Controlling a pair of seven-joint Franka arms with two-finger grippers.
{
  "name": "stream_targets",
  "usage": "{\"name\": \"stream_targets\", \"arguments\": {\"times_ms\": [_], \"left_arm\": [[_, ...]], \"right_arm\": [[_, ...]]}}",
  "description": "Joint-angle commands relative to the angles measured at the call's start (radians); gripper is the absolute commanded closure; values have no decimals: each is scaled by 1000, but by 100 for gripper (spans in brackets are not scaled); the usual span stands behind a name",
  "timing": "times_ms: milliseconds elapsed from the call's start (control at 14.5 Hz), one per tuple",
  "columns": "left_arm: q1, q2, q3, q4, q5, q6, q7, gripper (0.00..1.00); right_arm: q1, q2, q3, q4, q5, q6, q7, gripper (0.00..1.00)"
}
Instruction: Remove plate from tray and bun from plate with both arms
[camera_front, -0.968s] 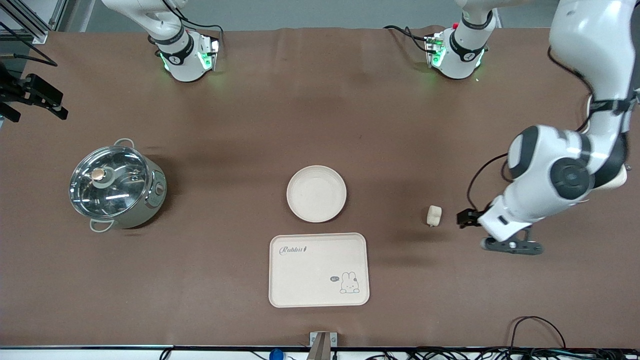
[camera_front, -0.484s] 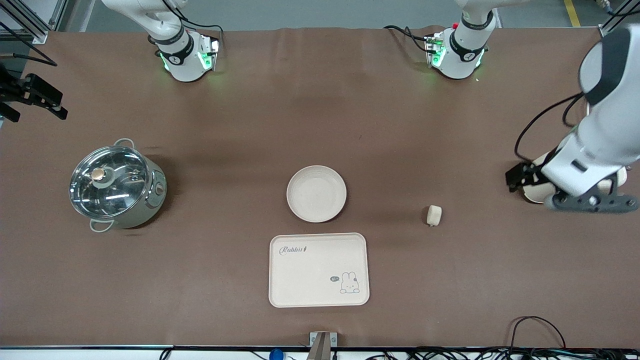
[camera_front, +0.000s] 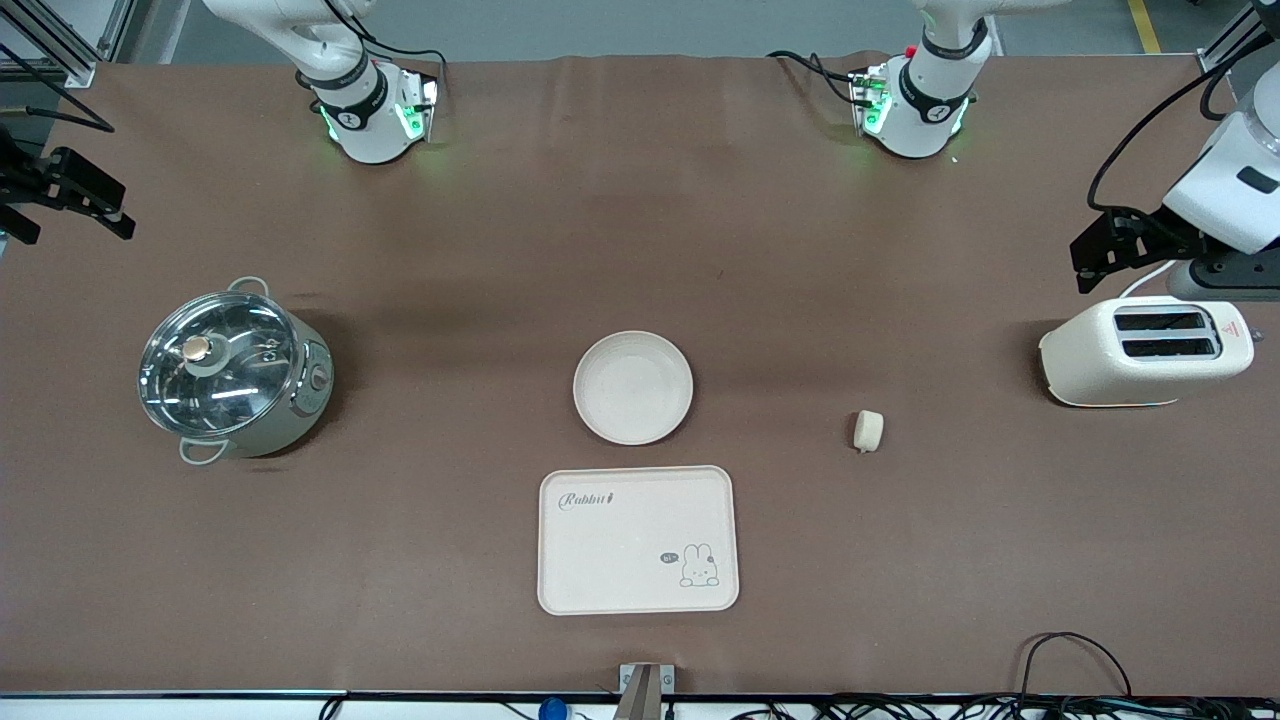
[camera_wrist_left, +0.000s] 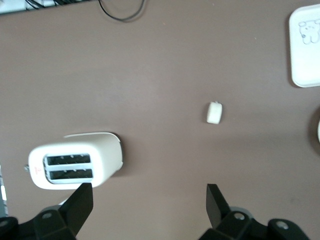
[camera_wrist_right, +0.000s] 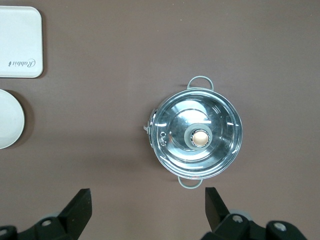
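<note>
Count on table (camera_front: 500, 250): 1 plate (camera_front: 632, 387), 1 bun (camera_front: 868, 431), 1 tray (camera_front: 638, 539), 1 lidded pot (camera_front: 233, 372), 1 toaster (camera_front: 1146, 350). Arms: 2.

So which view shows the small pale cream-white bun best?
The left wrist view: the small pale cream-white bun lies unobstructed on the brown table, apart from the white two-slot toaster, and looks largest there. The front view shows it smaller. The right wrist view does not show it.

The plate (camera_wrist_right: 9, 119) and tray (camera_wrist_left: 306, 44) are cut off by wrist-view edges.
</note>
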Motion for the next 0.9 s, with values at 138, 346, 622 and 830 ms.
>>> {"name": "stream_targets", "arguments": {"times_ms": [138, 346, 622, 830], "left_arm": [[-56, -35, 114, -74, -86, 13, 12, 0], [-52, -24, 116, -52, -85, 13, 14, 0], [-54, -9, 116, -19, -85, 16, -3, 0], [-52, 8, 116, 4, -83, 16, 15, 0]], "right_arm": [[2, -2, -1, 2, -9, -7, -7, 0], [4, -2, -1, 2, -9, -2, -7, 0], [5, -3, -1, 2, -7, -8, -7, 0], [4, -3, -1, 2, -9, -7, -7, 0]]}}
